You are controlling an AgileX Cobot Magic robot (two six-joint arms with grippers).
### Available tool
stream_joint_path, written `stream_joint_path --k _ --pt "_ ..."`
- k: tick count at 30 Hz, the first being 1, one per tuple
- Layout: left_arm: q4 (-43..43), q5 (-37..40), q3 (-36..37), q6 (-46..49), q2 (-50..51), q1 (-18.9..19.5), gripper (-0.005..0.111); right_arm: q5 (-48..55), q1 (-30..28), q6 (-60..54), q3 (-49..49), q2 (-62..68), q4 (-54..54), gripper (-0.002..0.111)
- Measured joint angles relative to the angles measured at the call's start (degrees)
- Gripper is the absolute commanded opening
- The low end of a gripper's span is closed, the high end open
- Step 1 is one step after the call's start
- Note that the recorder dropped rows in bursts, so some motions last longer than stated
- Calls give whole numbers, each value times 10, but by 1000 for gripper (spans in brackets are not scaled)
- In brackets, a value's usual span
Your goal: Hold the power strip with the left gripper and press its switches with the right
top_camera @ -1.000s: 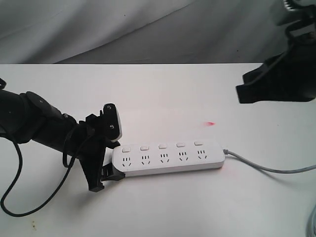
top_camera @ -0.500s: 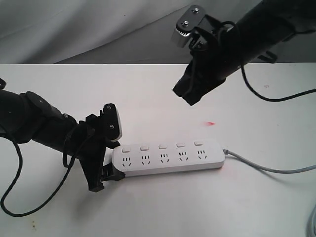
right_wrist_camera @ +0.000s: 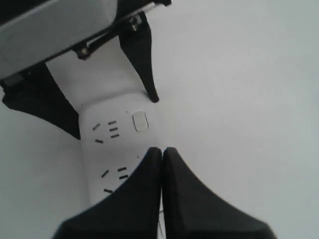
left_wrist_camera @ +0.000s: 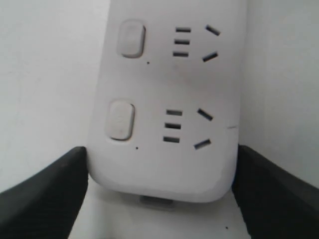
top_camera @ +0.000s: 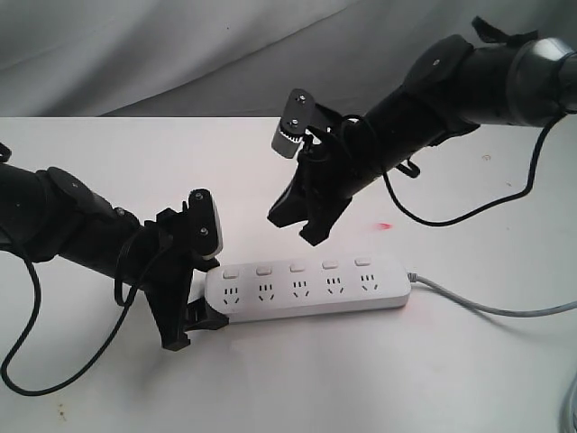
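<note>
Since the earlier frame, my right gripper had dropped leftward, fingers pressed together, above the switches and apart from them. My left gripper clamped the rounded end of the smooth white plastic power strip, flat on the white table.

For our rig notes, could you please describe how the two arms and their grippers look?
The left gripper and right gripper are black two-finger claws. The left arm is bulky, black, with a looping black cable; the right arm has a grey tube section.
</note>
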Motion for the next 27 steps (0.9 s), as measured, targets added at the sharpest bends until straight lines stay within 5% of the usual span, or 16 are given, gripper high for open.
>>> stream_joint_path --k 4,15,27 --pt "0 0 0 0 0 0 56 1 5 -24 0 1 24 4" --pt "0 0 0 0 0 0 56 1 5 -31 0 1 45 48" --pt "0 0 0 0 0 0 56 -21 25 -31 0 27 90 51"
